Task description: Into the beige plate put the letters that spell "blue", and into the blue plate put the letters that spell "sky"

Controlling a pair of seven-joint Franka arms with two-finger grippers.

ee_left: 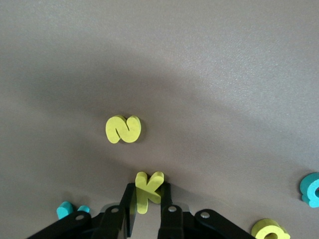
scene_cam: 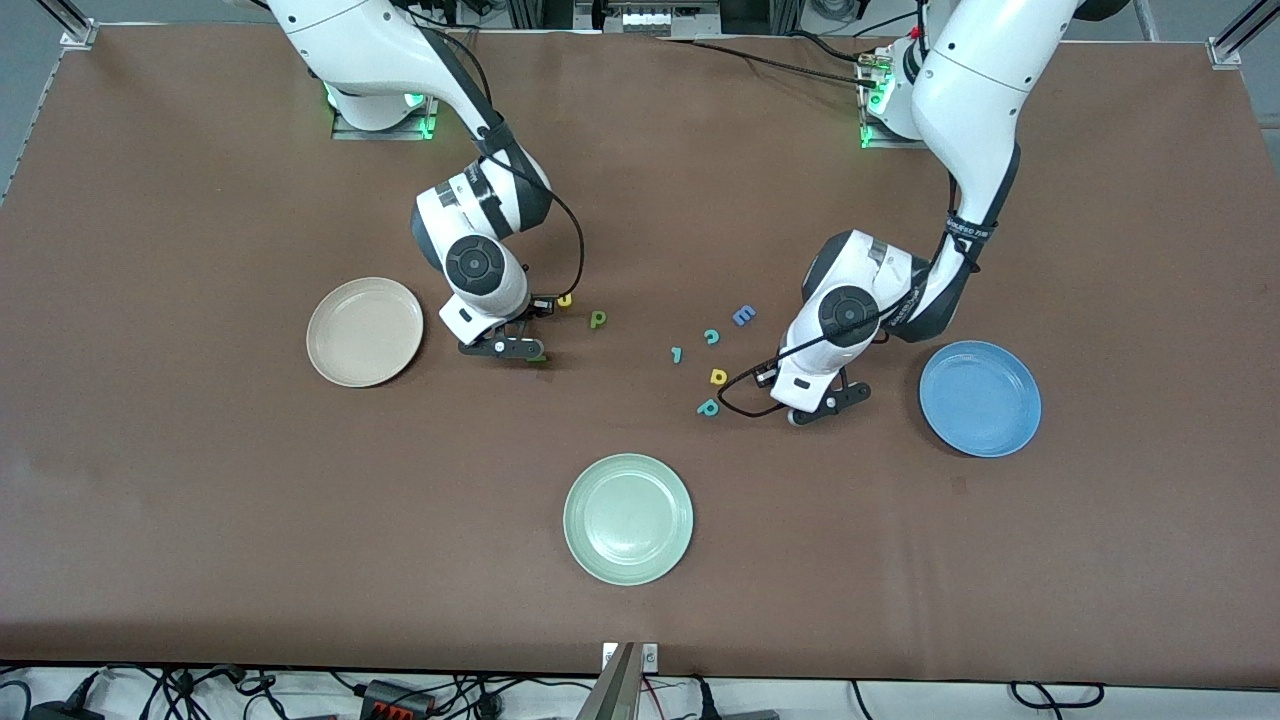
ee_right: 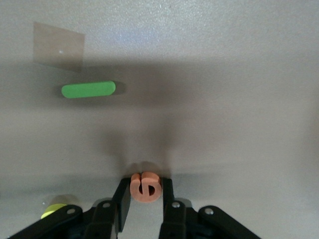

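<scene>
Yellow "k" (ee_left: 148, 190) pinched by left gripper (ee_left: 148, 219) — right gripper (ee_right: 145, 206) clasps orange "e" (ee_right: 145, 187).

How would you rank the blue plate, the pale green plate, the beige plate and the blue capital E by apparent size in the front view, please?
1. Pale green plate
2. Blue plate
3. Beige plate; these plates look close in size, so their order is unsure.
4. Blue capital E, far smaller.

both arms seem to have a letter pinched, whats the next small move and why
Probably lift both straight up. The left end effector is shut on the yellow "k", and the right end effector has the orange "e" between its fingers, both low at the table. Then carry the "k" to the blue plate and the "e" to the beige plate.
</scene>
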